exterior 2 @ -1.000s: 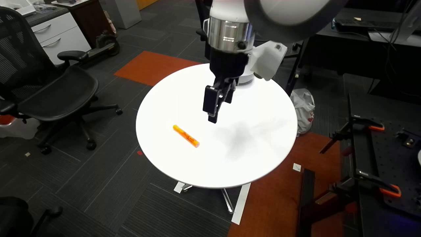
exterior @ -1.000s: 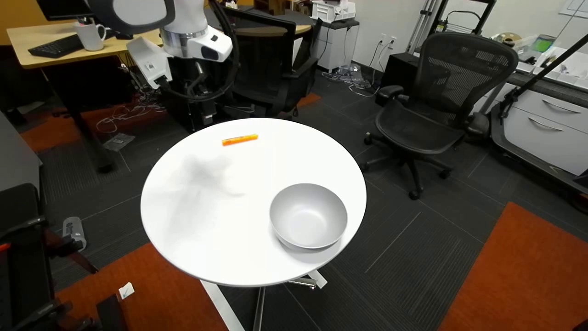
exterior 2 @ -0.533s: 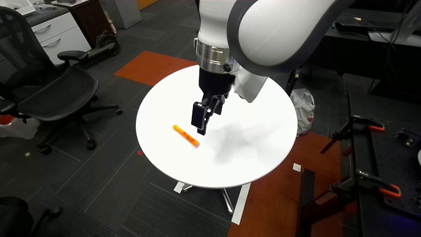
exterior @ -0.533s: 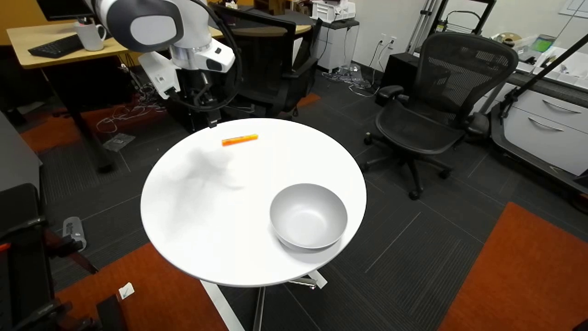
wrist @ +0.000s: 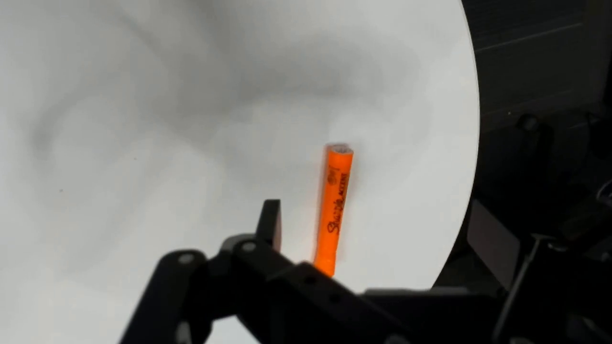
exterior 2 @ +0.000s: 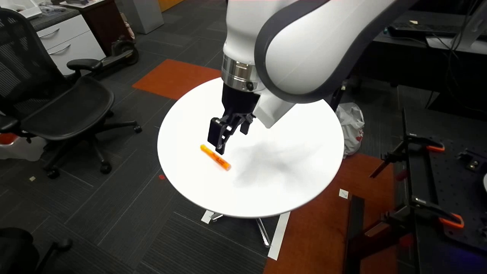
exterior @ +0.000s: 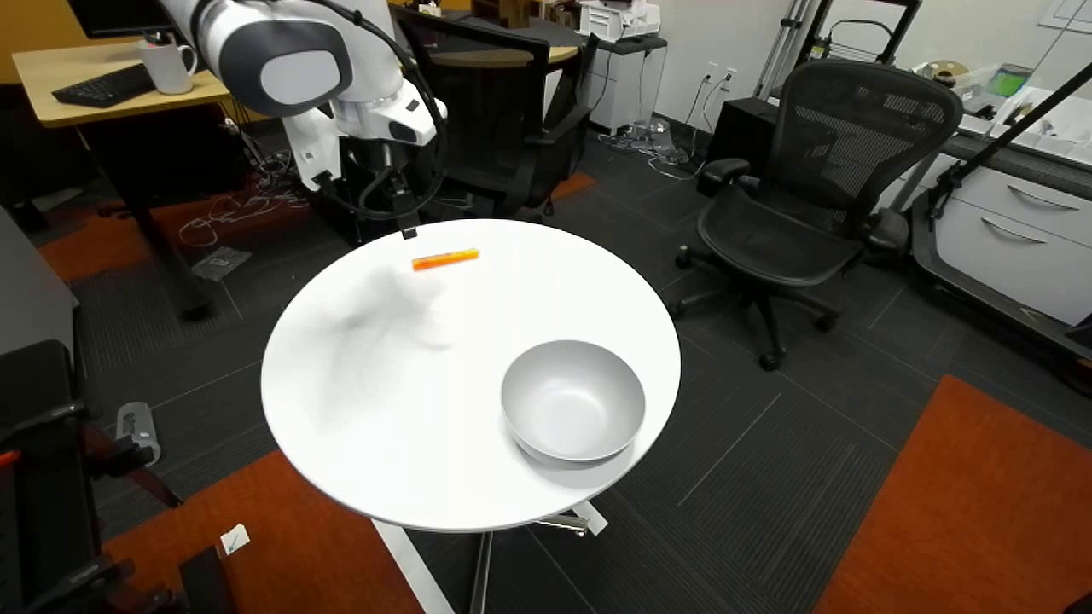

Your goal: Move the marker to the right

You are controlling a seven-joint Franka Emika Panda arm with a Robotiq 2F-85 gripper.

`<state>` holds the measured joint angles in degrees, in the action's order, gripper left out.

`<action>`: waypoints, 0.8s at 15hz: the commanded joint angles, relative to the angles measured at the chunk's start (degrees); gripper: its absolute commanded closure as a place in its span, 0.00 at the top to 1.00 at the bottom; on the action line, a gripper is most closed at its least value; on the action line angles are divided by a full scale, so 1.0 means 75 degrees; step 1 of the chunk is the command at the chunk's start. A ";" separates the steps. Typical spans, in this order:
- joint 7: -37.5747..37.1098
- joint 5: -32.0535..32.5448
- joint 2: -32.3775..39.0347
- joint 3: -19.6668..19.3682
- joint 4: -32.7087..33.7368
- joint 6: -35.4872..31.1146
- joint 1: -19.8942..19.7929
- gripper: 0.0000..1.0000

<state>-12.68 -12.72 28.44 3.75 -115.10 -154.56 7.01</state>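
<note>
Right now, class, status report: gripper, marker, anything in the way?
Gripper open, nothing held. Orange Sharpie Accent marker lying on round white table. Grey bowl stands apart from it, likely not blocking the grasp.

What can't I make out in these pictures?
Bottom end of the orange stick-shaped marker: covered by the black two-fingered gripper, wrist view.
Round grey bowl: hidden behind the white robot arm in an exterior view.
Arm's base: cut off by the top edge, both exterior views.
Marker's lettering: too small to read, both exterior views.
</note>
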 commanded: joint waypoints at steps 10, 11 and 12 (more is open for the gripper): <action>-0.3151 0.0813 0.1562 -0.1665 0.1492 -0.0581 0.1798 1.00; -0.3281 0.0899 0.1637 -0.1757 0.1554 -0.0575 0.1872 1.00; -0.3369 0.0965 0.1685 -0.1804 0.1599 -0.0506 0.1912 1.00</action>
<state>-34.30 -7.39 39.31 -7.55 -105.42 -159.32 19.43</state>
